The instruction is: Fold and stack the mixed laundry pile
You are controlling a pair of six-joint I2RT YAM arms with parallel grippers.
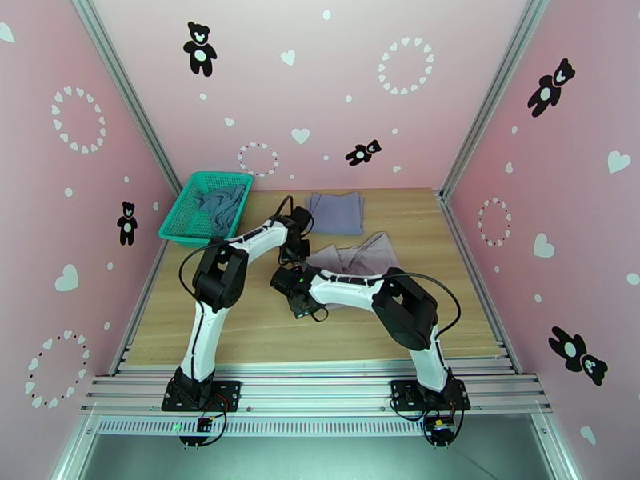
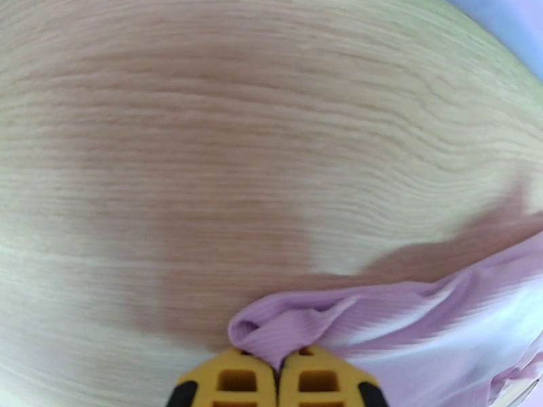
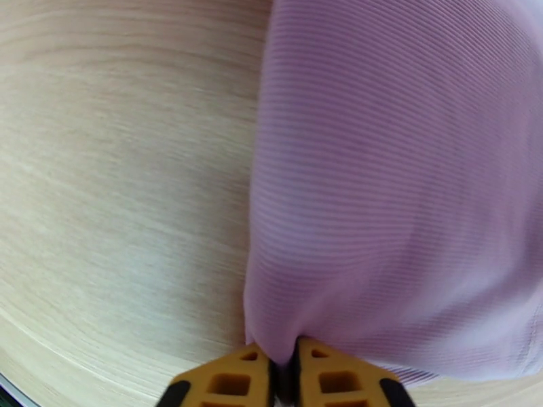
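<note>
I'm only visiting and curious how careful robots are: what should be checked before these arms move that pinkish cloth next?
1. Left gripper pinches the mauve shirt at its edge: ok.
2. Right gripper pinches the same shirt: ok.
3. That shirt lies smooth: not ok, rumpled.
4. Folded grey shirt lies flat behind it: ok.
5. Blue top sits in the basket, out of the way: ok.

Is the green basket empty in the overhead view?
No, a blue-grey garment lies bunched inside the basket at the table's far left corner.
</note>
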